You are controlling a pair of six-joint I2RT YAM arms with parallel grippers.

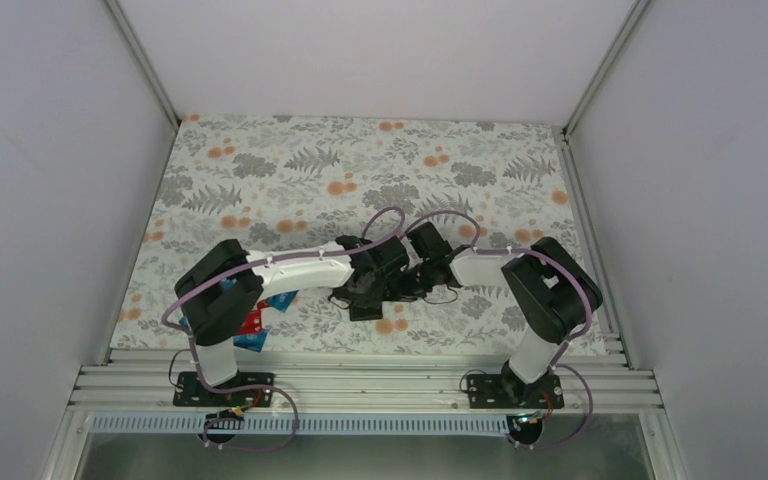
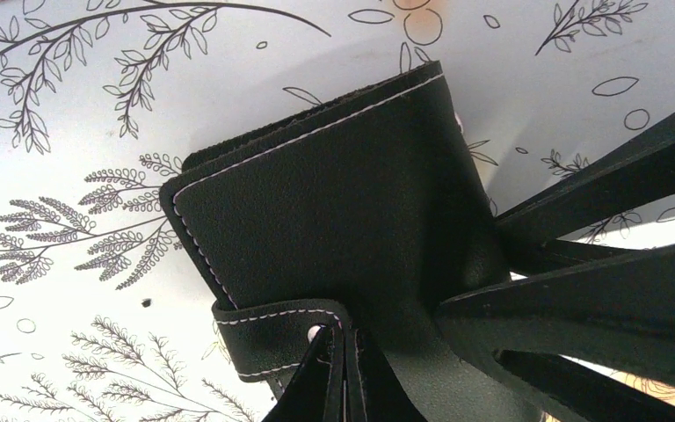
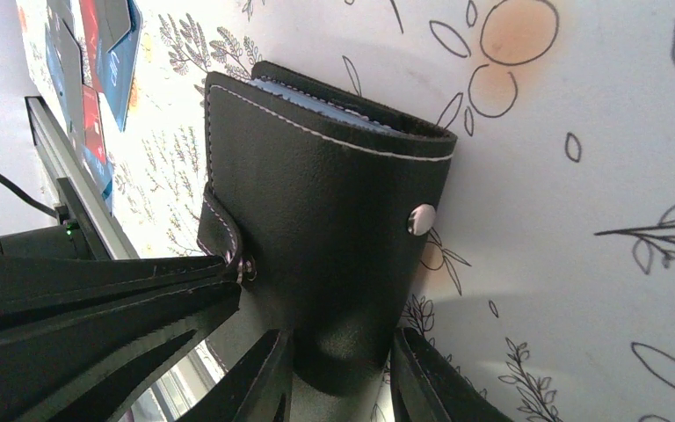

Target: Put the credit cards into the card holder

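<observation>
The card holder (image 2: 343, 202) is a black stitched wallet, folded shut, at mid-table (image 1: 364, 308) between both arms. Its blue inside shows along the top edge (image 3: 316, 98). My left gripper (image 2: 344, 338) is shut on the card holder's strap tab (image 2: 264, 338), beside the snap. My right gripper (image 3: 341, 352) is shut on the card holder's folded spine, one finger (image 3: 264, 382) on each side. The strap hangs unsnapped, away from the silver stud (image 3: 420, 219). Red and blue credit cards (image 1: 253, 322) lie loose under the left arm, also in the right wrist view's top left corner (image 3: 110, 44).
A floral cloth (image 1: 290, 170) covers the table. Aluminium rails (image 1: 360, 385) run along the near edge, where both arm bases stand. White walls close in the left, right and back. The two grippers (image 1: 388, 282) sit very close together.
</observation>
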